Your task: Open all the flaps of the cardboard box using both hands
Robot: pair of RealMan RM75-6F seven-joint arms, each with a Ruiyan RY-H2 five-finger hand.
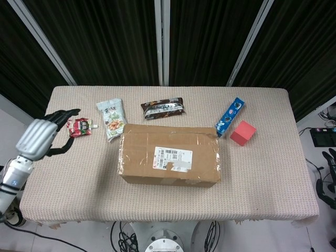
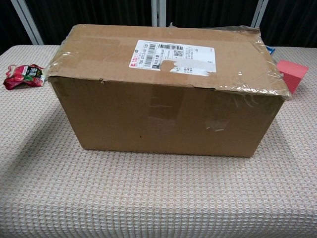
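The cardboard box (image 1: pixel 169 154) sits in the middle of the table, flaps closed and taped, with a white shipping label on top. It fills most of the chest view, cardboard box (image 2: pixel 166 89). My left hand (image 1: pixel 44 135) hovers above the table's left side, well left of the box, fingers spread and holding nothing. My right hand (image 1: pixel 328 178) shows only as dark fingers at the right edge of the head view, off the table; whether it is open is unclear. Neither hand appears in the chest view.
Beside and behind the box lie a red pouch (image 1: pixel 79 127), a green-white snack bag (image 1: pixel 112 118), a dark snack pack (image 1: pixel 163 108), a blue packet (image 1: pixel 230 116) and a red block (image 1: pixel 242 132). The table (image 1: pixel 262 184) has a beige woven cloth.
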